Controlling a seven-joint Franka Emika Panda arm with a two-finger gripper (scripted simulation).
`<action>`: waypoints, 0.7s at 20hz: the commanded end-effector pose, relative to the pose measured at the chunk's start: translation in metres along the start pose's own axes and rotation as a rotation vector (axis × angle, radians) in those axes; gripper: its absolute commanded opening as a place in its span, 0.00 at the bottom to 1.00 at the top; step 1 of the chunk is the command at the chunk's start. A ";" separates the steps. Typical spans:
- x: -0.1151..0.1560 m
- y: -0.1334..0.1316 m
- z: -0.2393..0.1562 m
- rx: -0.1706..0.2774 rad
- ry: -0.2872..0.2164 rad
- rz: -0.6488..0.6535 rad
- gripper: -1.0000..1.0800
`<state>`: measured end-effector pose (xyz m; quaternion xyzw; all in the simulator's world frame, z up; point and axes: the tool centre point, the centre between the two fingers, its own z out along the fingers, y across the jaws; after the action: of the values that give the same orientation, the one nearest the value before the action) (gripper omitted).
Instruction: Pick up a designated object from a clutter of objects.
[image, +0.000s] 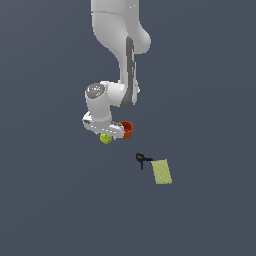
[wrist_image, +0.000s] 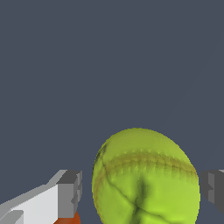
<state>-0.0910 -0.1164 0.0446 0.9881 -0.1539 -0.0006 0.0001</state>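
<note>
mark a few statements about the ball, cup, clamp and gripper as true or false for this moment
1. The yellow-green ball sits between the gripper fingers. True; in the wrist view a gap shows on each side, so the jaws are open.
2. The orange-red cup lies far from the arm, beside the flat rectangle. False; it sits right by the gripper, next to the ball.
3. The black clamp lies next to the pale green flat rectangle. True.
4. The gripper is shut on the clamp. False; the clamp lies apart from it, toward the exterior view's right.
5. The ball shows seam lines. True.
</note>
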 end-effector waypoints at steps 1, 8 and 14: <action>0.000 0.000 0.002 0.000 0.001 0.000 0.96; 0.000 0.000 0.002 0.000 0.001 0.000 0.00; 0.001 0.000 0.000 0.001 0.002 0.000 0.00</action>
<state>-0.0908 -0.1163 0.0435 0.9881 -0.1541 0.0000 -0.0001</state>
